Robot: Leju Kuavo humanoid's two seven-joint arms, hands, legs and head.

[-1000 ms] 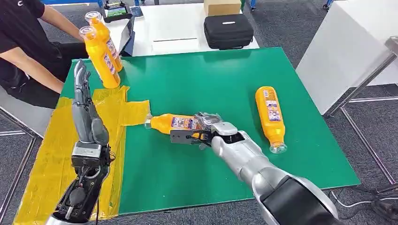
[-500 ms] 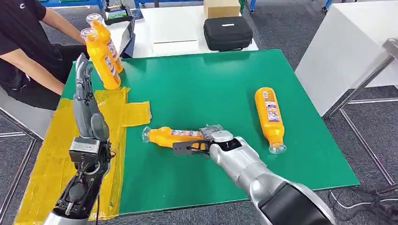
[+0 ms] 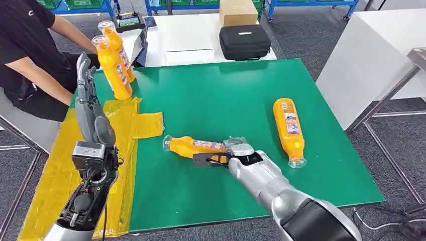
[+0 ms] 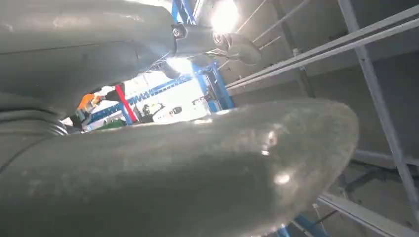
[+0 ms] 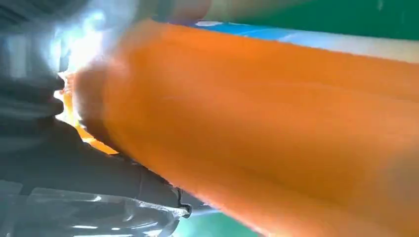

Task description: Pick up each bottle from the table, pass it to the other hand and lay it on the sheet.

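Note:
My right hand [image 3: 221, 156] grips an orange bottle [image 3: 193, 146] lying sideways just over the green table [image 3: 211, 95], its clear cap pointing toward the yellow sheet [image 3: 60, 160]. Up close in the right wrist view the orange bottle [image 5: 267, 123] lies against the hand [image 5: 74, 168]. My left hand [image 3: 90, 110] is raised upright over the sheet with its fingers straight and nothing in it. A second orange bottle [image 3: 289, 128] lies on the table to the right. Two more orange bottles [image 3: 114, 63] stand upright at the table's far left corner.
A person in a black shirt [image 3: 30, 55] sits at the far left beside the table. A black case [image 3: 245, 41] and a cardboard box [image 3: 237, 11] sit on a white table behind. A white counter [image 3: 371, 55] stands to the right.
The camera has tilted, shifting the whole scene down. My right hand still grips the bottle, which now sits slightly lower and farther right in view; the left hand stays raised.

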